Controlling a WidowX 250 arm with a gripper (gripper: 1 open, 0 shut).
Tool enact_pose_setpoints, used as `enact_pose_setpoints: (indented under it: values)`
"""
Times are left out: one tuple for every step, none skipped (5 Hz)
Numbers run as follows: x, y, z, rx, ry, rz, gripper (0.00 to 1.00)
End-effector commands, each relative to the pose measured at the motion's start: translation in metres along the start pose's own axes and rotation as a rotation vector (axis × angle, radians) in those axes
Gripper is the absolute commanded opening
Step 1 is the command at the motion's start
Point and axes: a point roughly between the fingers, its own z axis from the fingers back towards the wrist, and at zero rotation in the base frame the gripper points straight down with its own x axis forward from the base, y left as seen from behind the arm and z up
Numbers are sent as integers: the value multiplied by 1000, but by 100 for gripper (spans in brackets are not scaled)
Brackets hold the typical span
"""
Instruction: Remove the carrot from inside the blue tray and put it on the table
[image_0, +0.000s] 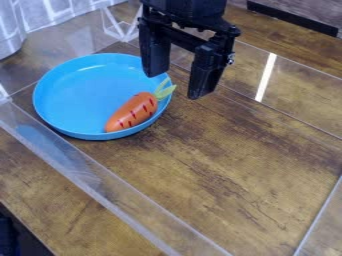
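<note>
My pincer (183, 83) hangs spread wide and empty, pointing down just past the carrot's leafy end. The carrot (135, 110) lies in the blue tray (67, 95) on the counter (241, 170), below-left of me, its long axis running diagonally toward my fingers.

The hand (178, 76) (jaws spread) hangs above the carrot (136, 108) in the blue tray (67, 95).

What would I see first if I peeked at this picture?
The blue tray on the left of the table, with the carrot lying inside near its right rim. Just above the carrot's leafy end hangs the black gripper, open and pointing down.
</note>
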Motion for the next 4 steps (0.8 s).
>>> enact_pose_setpoints:
  values:
    - [0,2,-6,1,12,-3,100]
    - [-1,8,-15,5,22,-2,100]
    - [-2,16,-21,12,31,-8,100]
    - [-2,27,-25,21,39,-37,100]
